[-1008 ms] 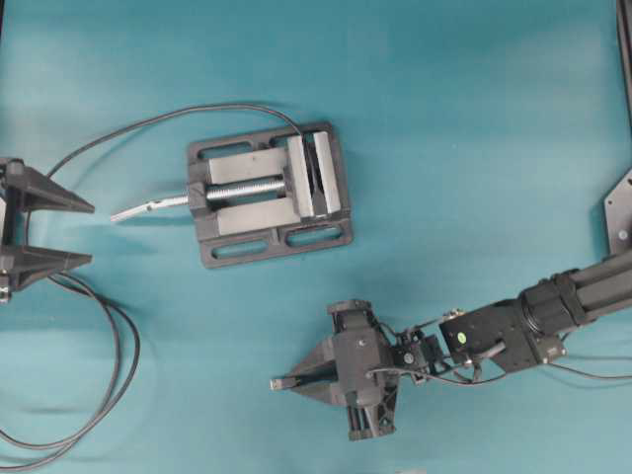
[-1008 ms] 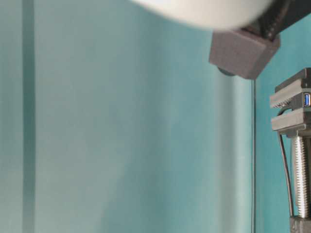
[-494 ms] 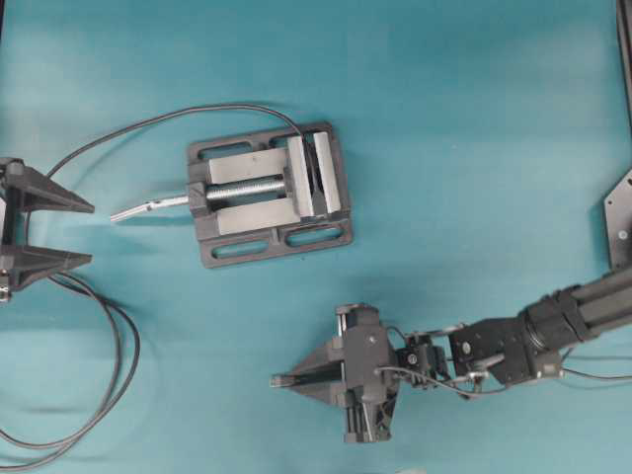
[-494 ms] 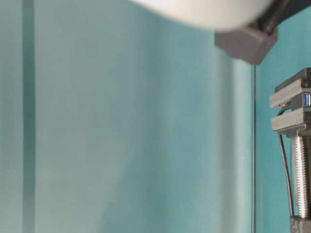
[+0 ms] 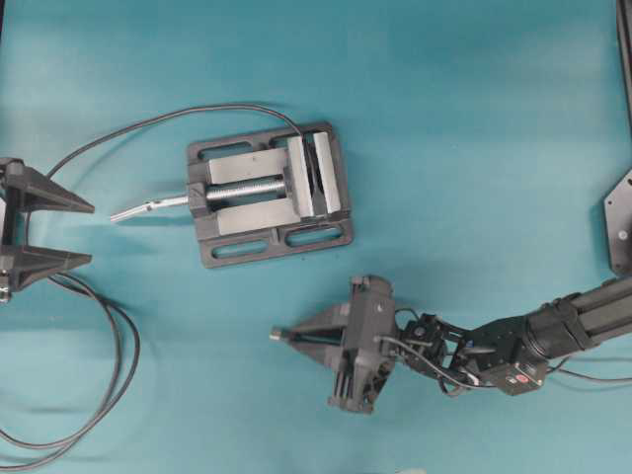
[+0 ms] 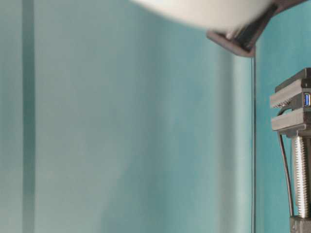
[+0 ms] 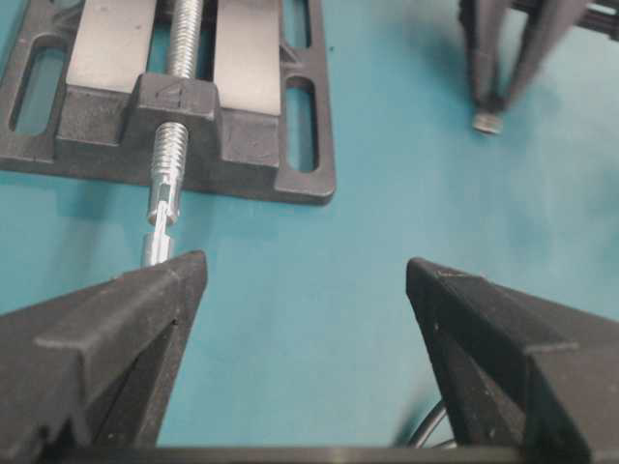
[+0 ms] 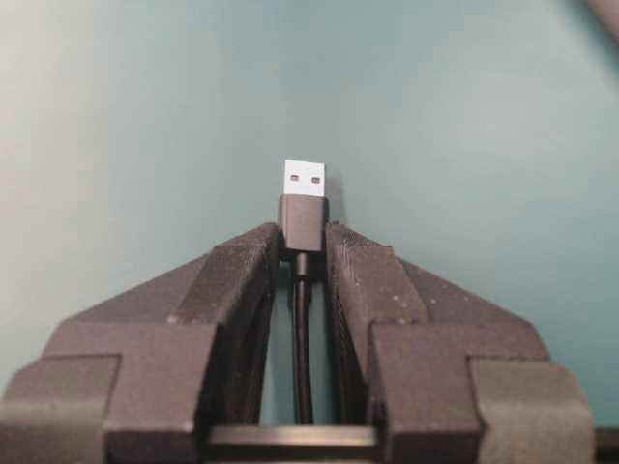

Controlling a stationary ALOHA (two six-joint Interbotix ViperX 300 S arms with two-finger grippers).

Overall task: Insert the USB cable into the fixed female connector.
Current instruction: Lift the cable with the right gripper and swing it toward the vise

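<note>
Right wrist view: the right gripper (image 8: 303, 253) has its fingers (image 8: 227, 280) closed narrowly on the black plug body of the USB cable (image 8: 304, 220). The silver plug tip projects just beyond the fingertips, and the thin cable runs back between the fingers toward the camera.

Overhead view: the right gripper (image 5: 279, 336) points left over the teal table (image 5: 474, 148), with the vise (image 5: 269, 193) well apart, beyond and to one side of its fingertips.

Left wrist view: the left gripper (image 7: 305, 280) stands wide, holding nothing. The silver screw handle (image 7: 160, 227) ends just beside one fingertip; the vise lies farther ahead.

Table-level view: the fixed female connector (image 6: 306, 99), showing a blue insert, sits clamped between the vise's jaw blocks, with its black cable (image 6: 285, 174) hanging below.
</note>
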